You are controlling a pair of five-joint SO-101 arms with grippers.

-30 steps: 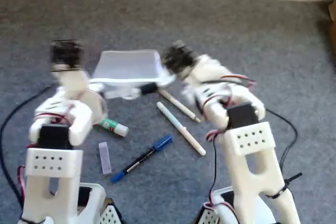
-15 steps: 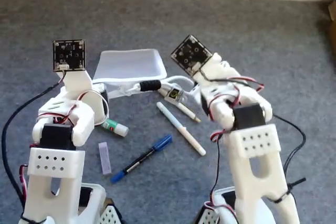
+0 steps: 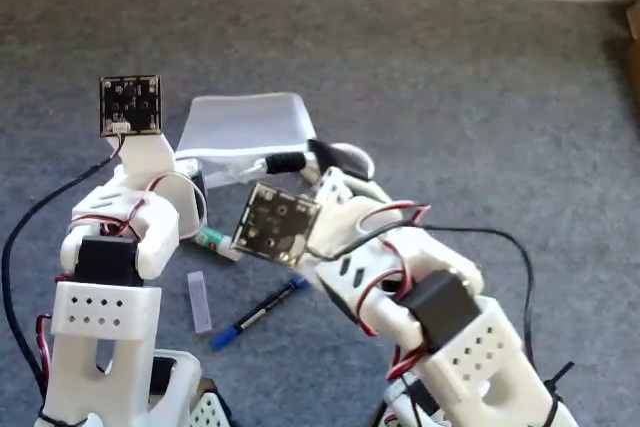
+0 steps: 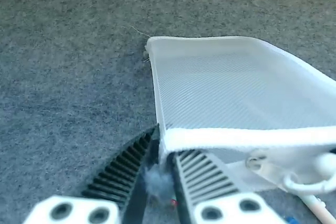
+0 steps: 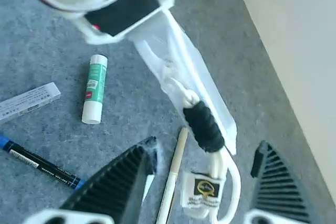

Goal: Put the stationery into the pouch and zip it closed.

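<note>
The right claw (image 5: pixel 205 146) swung in toward the pouch (image 3: pixel 245 122), wide open and empty over the black zipper tab, likely its next pick, while the left claw (image 4: pixel 164 153) pinched the pouch's rim.

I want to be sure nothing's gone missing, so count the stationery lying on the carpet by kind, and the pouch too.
blue pen: 1
glue stick: 1
pale slim pen: 2
small flat box: 1
pouch: 1
Total: 6
</note>
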